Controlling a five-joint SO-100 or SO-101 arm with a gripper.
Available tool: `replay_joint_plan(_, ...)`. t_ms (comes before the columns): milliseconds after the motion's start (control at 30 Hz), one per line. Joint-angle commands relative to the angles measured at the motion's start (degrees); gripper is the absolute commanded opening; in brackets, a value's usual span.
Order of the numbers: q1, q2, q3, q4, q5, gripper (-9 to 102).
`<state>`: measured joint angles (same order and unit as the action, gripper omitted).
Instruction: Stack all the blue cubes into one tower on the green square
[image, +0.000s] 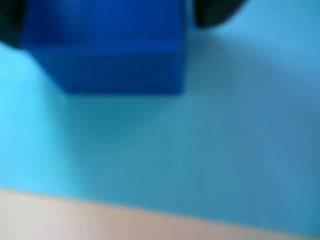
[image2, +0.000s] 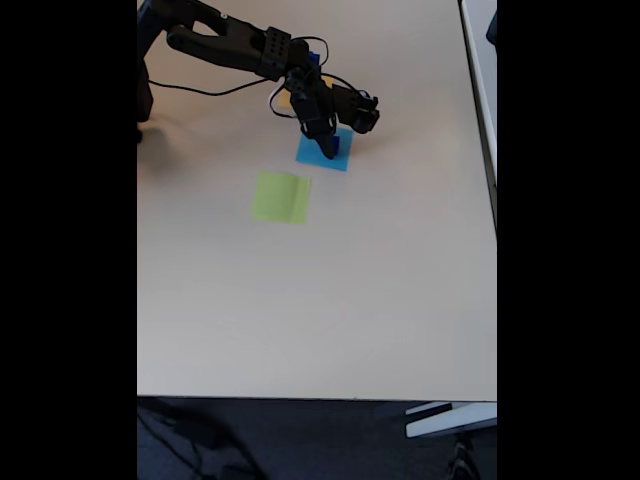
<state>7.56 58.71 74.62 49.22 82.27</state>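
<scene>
A dark-blue cube (image: 120, 65) sits at the top of the blurred wrist view, with a dark fingertip (image: 10, 25) against its left side and another just short of its right. My gripper (image: 107, 20) is closing on this cube, low over a flat light-blue square (image: 190, 140). From the fixed view, the gripper (image2: 328, 146) points down at the light-blue square (image2: 318, 155), and the blue cube (image2: 337, 147) shows beside its fingers. The lime-green square (image2: 281, 197) lies bare on the table, down and to the left of the gripper.
The arm (image2: 240, 45) reaches in from the upper left, trailing a black cable. A bit of an orange flat square (image2: 285, 99) peeks out from behind the arm. The beige table (image2: 330, 300) stretches wide toward the near edge.
</scene>
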Motion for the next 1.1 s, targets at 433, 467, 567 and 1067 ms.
replay_joint_plan(433, 2.37, 9.05, -1.41, 6.24, -3.78, 5)
replay_joint_plan(467, 2.72, 10.02, -1.32, 7.03, -4.48, 5)
replay_joint_plan(567, 3.96, 12.13, -1.32, 9.84, -5.89, 5)
replay_joint_plan(1067, 10.11, 22.32, 9.58, 9.76, -12.39, 3)
